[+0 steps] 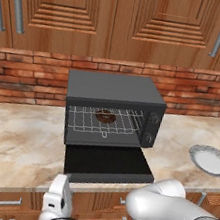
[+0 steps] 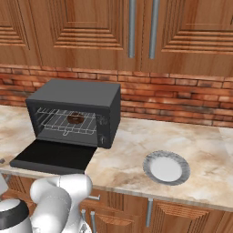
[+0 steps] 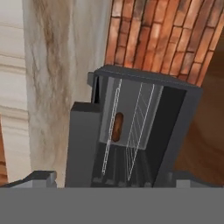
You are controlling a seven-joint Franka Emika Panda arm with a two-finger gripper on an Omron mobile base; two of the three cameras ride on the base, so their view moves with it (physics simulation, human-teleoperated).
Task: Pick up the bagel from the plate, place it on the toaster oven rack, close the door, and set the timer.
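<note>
I see the bagel [image 1: 105,116] on the rack [image 1: 87,119] mid-oven, plate [image 1: 210,160] bare at the worktop's right edge, gripper [image 3: 112,183] spread and empty, so next I must lift the door [image 1: 107,164] shut

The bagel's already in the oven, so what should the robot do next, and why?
Probably lift the door shut. The bagel already lies on the toaster oven rack, the plate holds nothing, and the door lies folded down flat. The open gripper holds nothing, so it could push the door up.

Glossy white rounded arm [image 1: 166,207] with dark joints, small dark fingers [image 3: 41,177].
</note>
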